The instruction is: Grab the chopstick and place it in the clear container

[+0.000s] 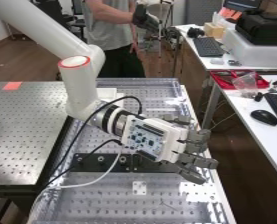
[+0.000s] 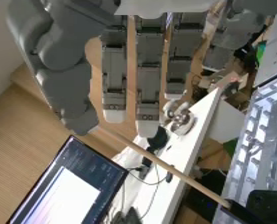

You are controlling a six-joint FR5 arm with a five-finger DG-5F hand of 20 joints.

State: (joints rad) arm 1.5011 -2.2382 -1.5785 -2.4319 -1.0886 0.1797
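Over the edge of the perforated metal surface (image 1: 109, 202): the hand (image 1: 175, 142), slanting out toward the side of the white surface (image 1: 245, 107).
Fingers: straight and side by side (image 2: 147, 95), slim gaps between them, clamped on nothing that I can make out.
Thumb: extended (image 2: 79, 95), apart from the fingers.
Chopstick: a slim tan stick (image 2: 168, 167), aslant in the wrist view, one end at the thumb's tip (touching or merely behind it, I can't tell), its length crossing in front of the white surface.
Circuit board: on the back of the hand (image 1: 145, 139).
Black cable: looped beside the arm (image 1: 89, 120).
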